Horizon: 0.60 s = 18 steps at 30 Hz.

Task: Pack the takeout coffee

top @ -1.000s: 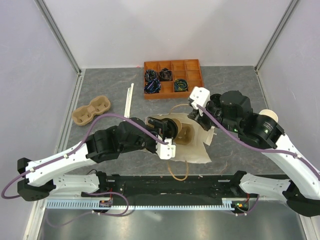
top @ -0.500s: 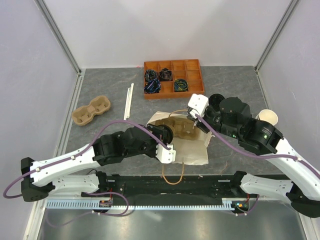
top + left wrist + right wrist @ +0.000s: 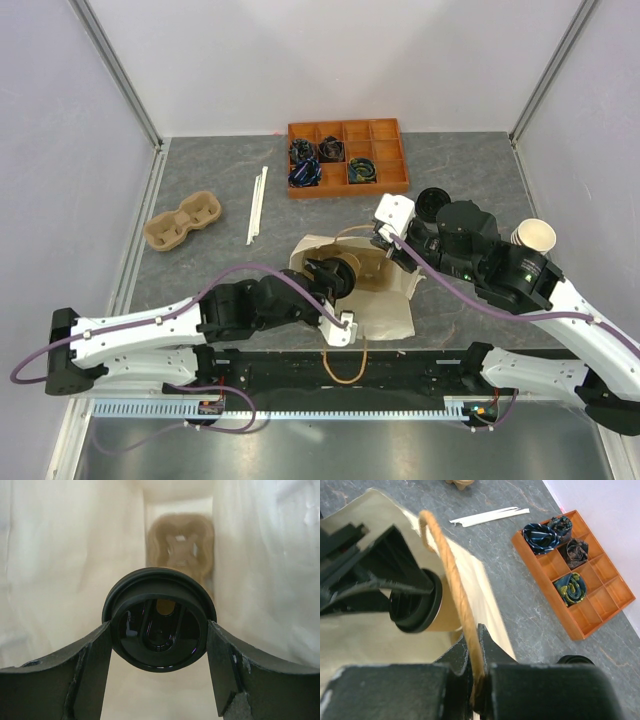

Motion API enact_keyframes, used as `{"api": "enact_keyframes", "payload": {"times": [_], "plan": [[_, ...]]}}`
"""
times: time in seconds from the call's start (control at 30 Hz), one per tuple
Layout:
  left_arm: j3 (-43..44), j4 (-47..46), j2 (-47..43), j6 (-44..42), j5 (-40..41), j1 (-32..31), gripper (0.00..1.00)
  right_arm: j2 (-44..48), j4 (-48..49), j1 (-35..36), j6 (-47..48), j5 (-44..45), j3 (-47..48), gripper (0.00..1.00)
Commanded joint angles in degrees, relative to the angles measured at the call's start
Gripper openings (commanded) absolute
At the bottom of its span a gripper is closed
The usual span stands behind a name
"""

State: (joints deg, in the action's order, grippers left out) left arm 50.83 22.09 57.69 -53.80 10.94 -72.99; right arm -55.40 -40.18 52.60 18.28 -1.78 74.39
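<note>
Sliding the takeout coffee (image 3: 417, 605) home calls, I judge, for a straight push down the middle of the paper bag (image 3: 385, 312), base first and clear of the soft walls, aimed at a socket of the pulp cup carrier (image 3: 180, 545) at the bag's far end, letting go only once the cup is seated. The left gripper (image 3: 159, 635) has its jaws spread wide on the black lid, just inside the bag's mouth. At the bag's rim, the right gripper (image 3: 474, 652) is pinched tight on the twine handle (image 3: 452, 575), holding the mouth up.
</note>
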Motion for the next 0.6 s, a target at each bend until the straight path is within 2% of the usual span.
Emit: {"api": "enact_keyframes", "payload": {"times": [0.0,0.43,0.57], "plan": [[-2.4,-7.49,-0.83,-6.05,4.17,-3.9,0.24,1.08,3.62,0.4,-2.37,-1.29,-0.65,0.0],[-0.73,-7.06,3.92,-3.51,4.26,-5.14,0.24,0.82,4.32,1.1,-2.73,-2.44,0.23,0.0],[-1.78,-9.69,5.41,-3.06,4.97,-5.06,0.24,0.73,4.15,1.1,-3.43,-3.67,0.49,0.0]]}}
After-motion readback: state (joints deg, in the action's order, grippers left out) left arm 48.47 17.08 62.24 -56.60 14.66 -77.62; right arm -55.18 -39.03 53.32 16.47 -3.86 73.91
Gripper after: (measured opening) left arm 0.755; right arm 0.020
